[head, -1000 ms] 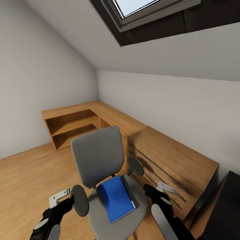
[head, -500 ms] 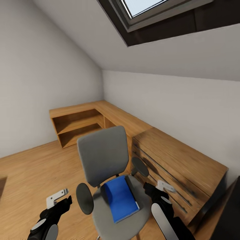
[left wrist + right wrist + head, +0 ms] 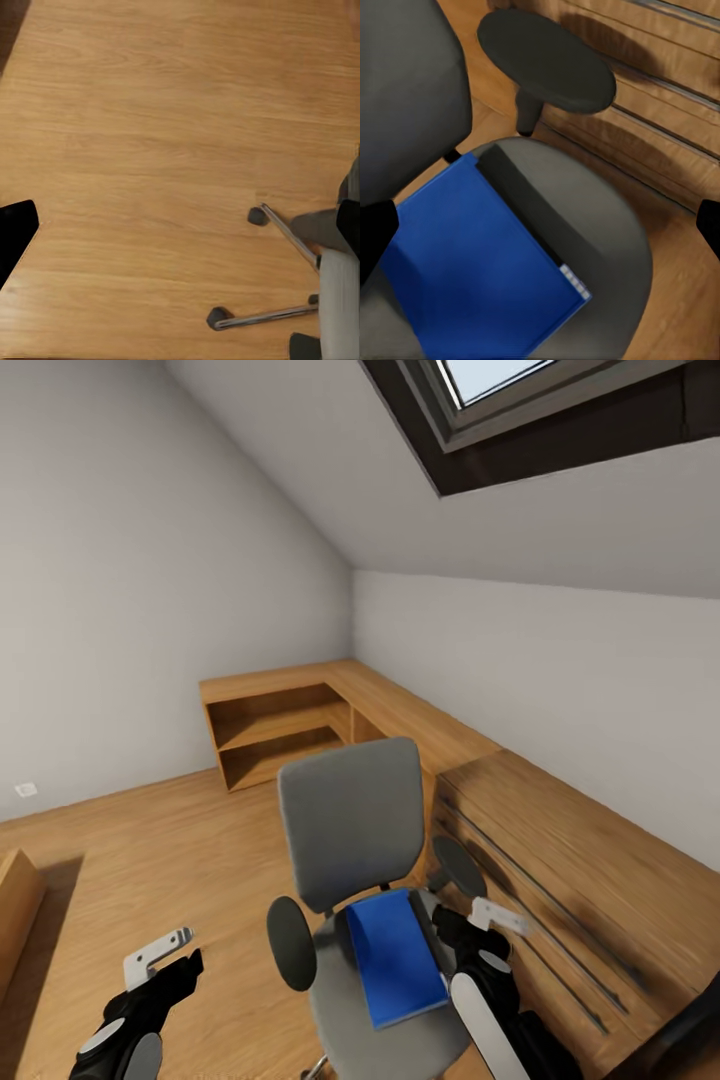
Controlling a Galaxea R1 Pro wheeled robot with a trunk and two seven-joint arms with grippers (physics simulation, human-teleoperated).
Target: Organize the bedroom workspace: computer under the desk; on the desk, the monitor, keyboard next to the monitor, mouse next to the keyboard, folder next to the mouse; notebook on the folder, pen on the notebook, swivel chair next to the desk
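On swivel chair (image 3: 350,830) seat | folder (image 3: 398,958): flat, bright blue, pale-edged

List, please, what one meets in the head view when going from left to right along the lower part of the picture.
left end effector → left armrest of the swivel chair → blue folder on the seat → right end effector → wooden dresser

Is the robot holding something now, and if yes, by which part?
Nothing is held. Both the left gripper and the right gripper are open and empty; the blue folder lies untouched on the chair.
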